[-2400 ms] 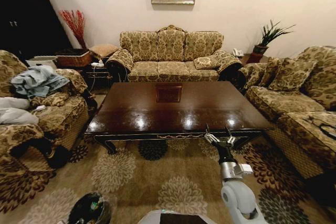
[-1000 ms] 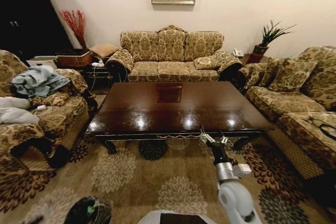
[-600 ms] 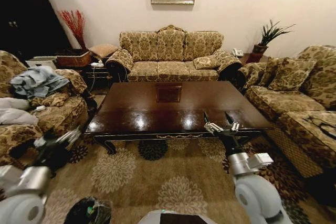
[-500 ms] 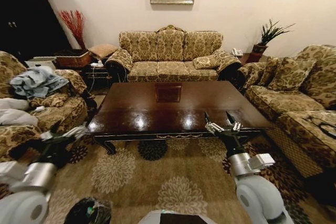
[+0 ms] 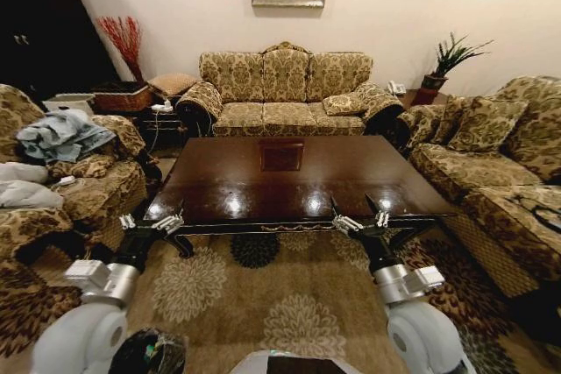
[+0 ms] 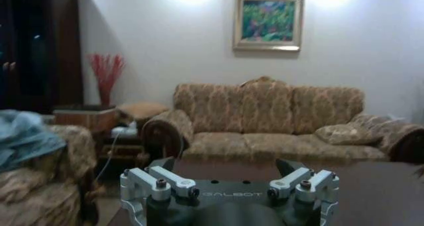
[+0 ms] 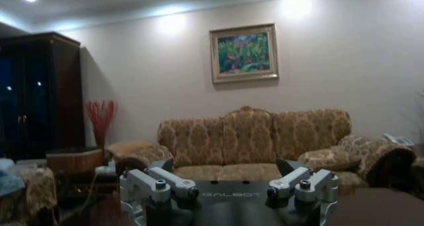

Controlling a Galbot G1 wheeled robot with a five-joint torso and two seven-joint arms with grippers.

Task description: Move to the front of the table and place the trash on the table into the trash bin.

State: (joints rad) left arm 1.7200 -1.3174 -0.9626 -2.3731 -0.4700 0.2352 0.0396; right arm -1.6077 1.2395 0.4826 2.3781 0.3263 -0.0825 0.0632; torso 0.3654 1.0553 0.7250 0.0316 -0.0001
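1. Left gripper [image 5: 150, 222]: fingers spread wide, nothing between them, held out low just short of the table's near left corner. Same wide gap in the left wrist view [image 6: 229, 179].
2. Right gripper [image 5: 358, 219]: also spread and empty, held just short of the near edge, right of centre. Confirmed in the right wrist view [image 7: 227, 179].
3. Risk: both sets of fingertips level with and very near the table [image 5: 280, 183] edge. Any forward creep of the base or arm reach likely to knock metal into the glossy wood or the carved rim.
4. Risk: closing on nothing. Top looks bare apart from lamp glints, with no trash to be made out there, so a grasp attempt here would probably be wasted, or a glint mistaken for a silvery can.
5. Trash bin [image 5: 149, 353]: on the rug [image 5: 263, 304] at the near left, right beside the left arm's elbow housing, partly hidden by it. Contents too dark to tell.
6. Risk: left arm swinging back or down could tip the bin or snag its liner. Base turning left could do the same.
7. Risk: sofas close on both sides. Wide arm swings may brush the upholstery.
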